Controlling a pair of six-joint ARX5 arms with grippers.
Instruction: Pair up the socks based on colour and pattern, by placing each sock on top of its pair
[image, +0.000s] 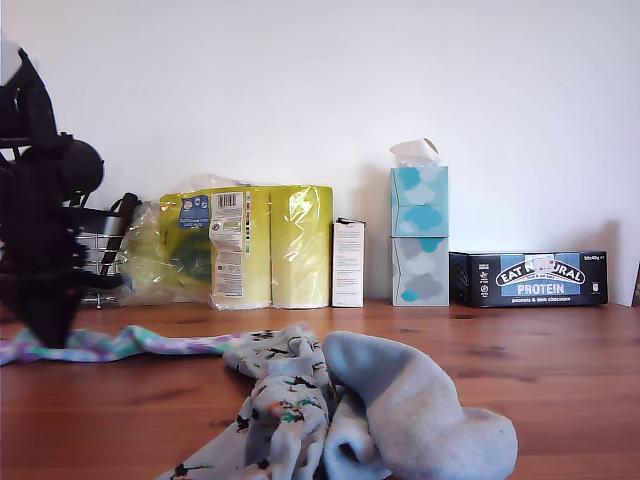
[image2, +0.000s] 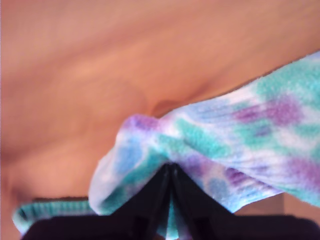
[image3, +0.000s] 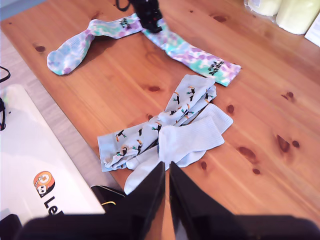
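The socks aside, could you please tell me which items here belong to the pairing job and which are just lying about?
Job: tie-dye socks, toucan-print socks, plain light-blue socks.
Lying about: toilet-roll pack, tissue boxes, protein-bar box, small white carton.

My first end effector (image2: 170, 172) shows as two dark fingers (image2: 150, 200) pressed together into a narrow wedge, their tips meeting with no gap between them — a fold of the tie-dye sock (image2: 225, 145) is pinched right at that meeting point. The sock is soft, ribbed fabric in blotches of teal, purple, pale blue and white. It bunches into a rounded hump around the tips and runs off past the picture's edge. A teal-edged strip of tie-dye fabric (image2: 55, 207) shows beside the dark fingers. Behind lies the desk (image2: 100, 65) — warm orange-brown wood, blurred, with a small shadow under the sock's fold.
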